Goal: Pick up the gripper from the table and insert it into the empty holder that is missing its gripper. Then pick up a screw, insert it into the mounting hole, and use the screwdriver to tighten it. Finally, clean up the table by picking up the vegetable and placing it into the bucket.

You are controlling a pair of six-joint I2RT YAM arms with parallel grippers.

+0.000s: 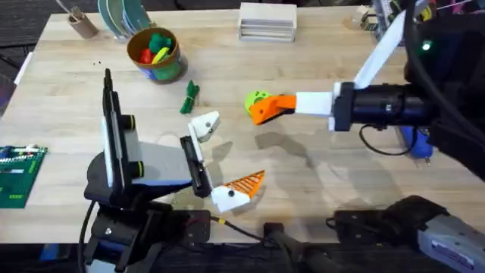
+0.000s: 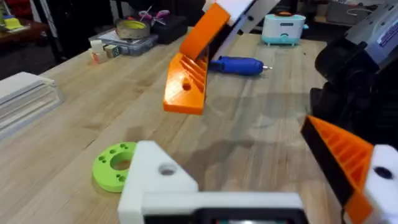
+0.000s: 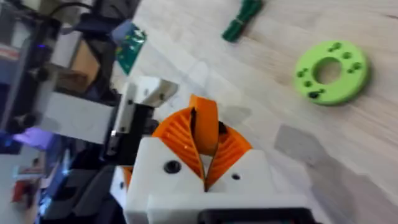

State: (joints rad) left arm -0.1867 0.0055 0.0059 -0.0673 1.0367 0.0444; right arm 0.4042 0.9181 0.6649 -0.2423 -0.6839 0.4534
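Observation:
My right gripper (image 1: 267, 108) is shut on the gripper, a small orange ribbed wedge (image 2: 185, 87) with a hole, which sticks out between the orange pads (image 3: 177, 134). It hangs above the table, a little apart from the holder (image 1: 204, 125), the bare white finger mount (image 2: 155, 177) of my left gripper (image 1: 226, 155). That gripper is open, and its other finger carries an orange tip (image 2: 342, 155). The dark green vegetable (image 1: 189, 97) lies below the bucket (image 1: 155, 53). The blue screwdriver (image 2: 239, 65) lies under the right arm. The screw sits in a hole of the lime-green disc.
A lime-green disc with holes (image 1: 256, 98) lies beside the right gripper. A green circuit board (image 1: 19, 174) sits at the left edge. A tan cup of sticks (image 1: 79, 23) and a white stacked box (image 1: 267, 21) stand at the back.

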